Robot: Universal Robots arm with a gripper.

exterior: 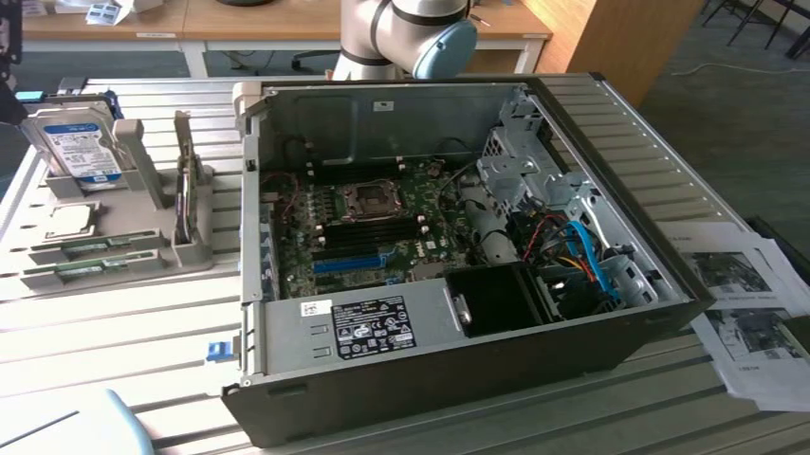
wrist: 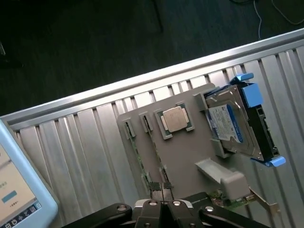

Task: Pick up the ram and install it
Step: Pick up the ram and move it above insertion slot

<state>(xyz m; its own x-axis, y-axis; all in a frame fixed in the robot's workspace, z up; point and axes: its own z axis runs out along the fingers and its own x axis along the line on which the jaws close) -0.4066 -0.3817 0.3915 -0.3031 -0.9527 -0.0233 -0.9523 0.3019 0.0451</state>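
The ram [exterior: 94,248] lies in a slot of the grey holder [exterior: 190,258], at the end of the holder opposite the hard drive [exterior: 74,144]. A second green stick [exterior: 74,275] lies parallel just beside it, nearer the holder's outer edge. Between the sticks and the drive I can see a processor [exterior: 71,220] seated flat in its own recess, and an expansion card [exterior: 188,194] stands upright along the holder's side that faces the computer case [exterior: 418,398]. The holder sits on the slatted metal table [exterior: 139,332] toward its edge on the exterior view's left, apart from the case. From my wrist camera the gripper [wrist: 164,203] hangs over the holder's ram end with its fingers [wrist: 152,205] clenched together and nothing between them, so it is not touching either stick. The case is open-sided and takes up the middle of the table. Inside it the motherboard [exterior: 379,223] faces up, with its black memory slots [exterior: 376,234] bare and a long blue slot [exterior: 348,263] below them. The robot arm [exterior: 408,33] rises behind the case at the table's far edge. Printed sheets [exterior: 746,303] lie at the table edge on the exterior view's right, and a tablet [wrist: 19,190] with a lit screen rests near the corner on the holder's side of the table.
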